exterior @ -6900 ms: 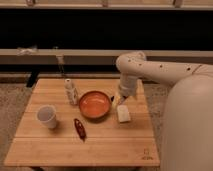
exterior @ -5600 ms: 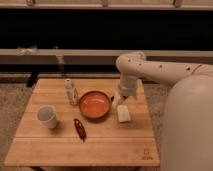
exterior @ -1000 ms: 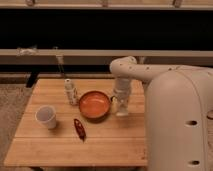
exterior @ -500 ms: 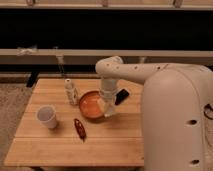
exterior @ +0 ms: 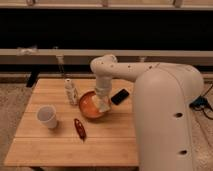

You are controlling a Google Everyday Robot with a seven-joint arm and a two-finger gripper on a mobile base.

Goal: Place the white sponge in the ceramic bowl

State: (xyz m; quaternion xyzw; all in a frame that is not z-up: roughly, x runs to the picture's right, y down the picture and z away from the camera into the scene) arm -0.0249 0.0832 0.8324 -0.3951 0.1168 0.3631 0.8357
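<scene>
The ceramic bowl, orange-red inside with a dark rim, sits near the middle of the wooden table. My gripper points down over the bowl's right half. The white sponge, a small cream block, is between its fingers, low over the bowl's right inner side by the rim. Whether the sponge touches the bowl cannot be told. The arm's large white body fills the right of the view.
A white cup stands at the table's left. A small white patterned bottle stands just left of the bowl. A dark red oblong object lies in front of the bowl. A flat black object lies right of the bowl.
The gripper took hold of the sponge at the table's right and carried it left, from beside the bowl to over its right half. The black object came into view.
</scene>
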